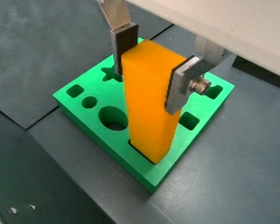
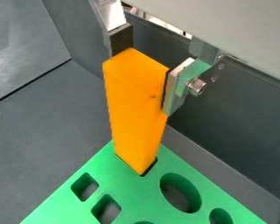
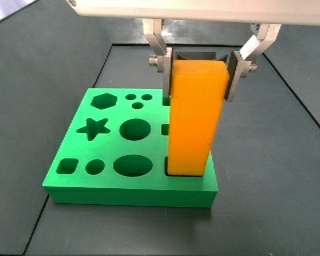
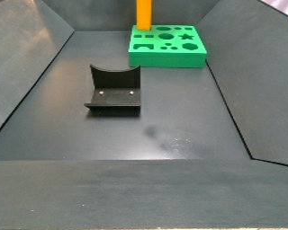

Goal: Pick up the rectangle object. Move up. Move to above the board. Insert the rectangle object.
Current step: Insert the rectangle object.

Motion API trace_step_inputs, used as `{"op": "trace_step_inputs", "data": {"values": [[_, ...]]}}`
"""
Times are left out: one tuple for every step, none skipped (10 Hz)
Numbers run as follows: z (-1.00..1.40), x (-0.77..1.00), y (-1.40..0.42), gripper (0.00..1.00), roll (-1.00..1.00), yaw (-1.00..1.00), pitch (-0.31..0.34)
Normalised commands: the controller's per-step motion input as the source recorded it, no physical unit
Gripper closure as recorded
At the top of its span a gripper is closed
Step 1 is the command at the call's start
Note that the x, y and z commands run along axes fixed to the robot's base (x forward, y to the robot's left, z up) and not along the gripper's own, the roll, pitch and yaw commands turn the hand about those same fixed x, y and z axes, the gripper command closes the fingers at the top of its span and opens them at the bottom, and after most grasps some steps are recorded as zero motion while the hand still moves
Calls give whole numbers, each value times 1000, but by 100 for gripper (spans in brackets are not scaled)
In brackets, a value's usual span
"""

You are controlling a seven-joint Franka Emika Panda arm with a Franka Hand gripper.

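Pincer [image 3: 200,62] flanks rectangle object [image 3: 195,115]; fixture [image 4: 112,91] apart.

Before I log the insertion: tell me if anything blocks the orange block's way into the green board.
Nothing visible does. The rectangle object is upright with its lower end just over a cutout of the board; the claw straddles its top.

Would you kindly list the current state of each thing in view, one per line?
Tall bright-orange rectangular block: upright, lower end just over a cutout of the board.
Thick bright-green slab board with shaped cutouts: flat on the floor, cutouts empty.
Two-finger tool: above the board, silver fingers either side of the block's top; contact unclear.
Dark L-shaped fixture: on the floor, apart from the board, empty.
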Motion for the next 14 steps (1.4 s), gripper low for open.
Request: {"op": "trace_step_inputs", "data": {"values": [[-97,-34,0,100,-120,-14,-19],[-69,-20,0,100,-116,-11,-10],[0,0,0,100,-47,0,0],[157,54,-3,100,4,0,33],[66,49,0,100,9,0,11],[-26,0,0,100,0,0,0],[-71,-20,0,100,16,3,0],[-54,-80,0,100,30,31,0],[0,-91,0,100,21,14,0],[0,-109,0,100,0,0,0],[0,-77,0,100,0,0,0],[0,-34,-43,100,-77,0,0],[-23,-17,-34,100,-87,0,-11],[-69,0,-54,100,-126,0,-26]]}}
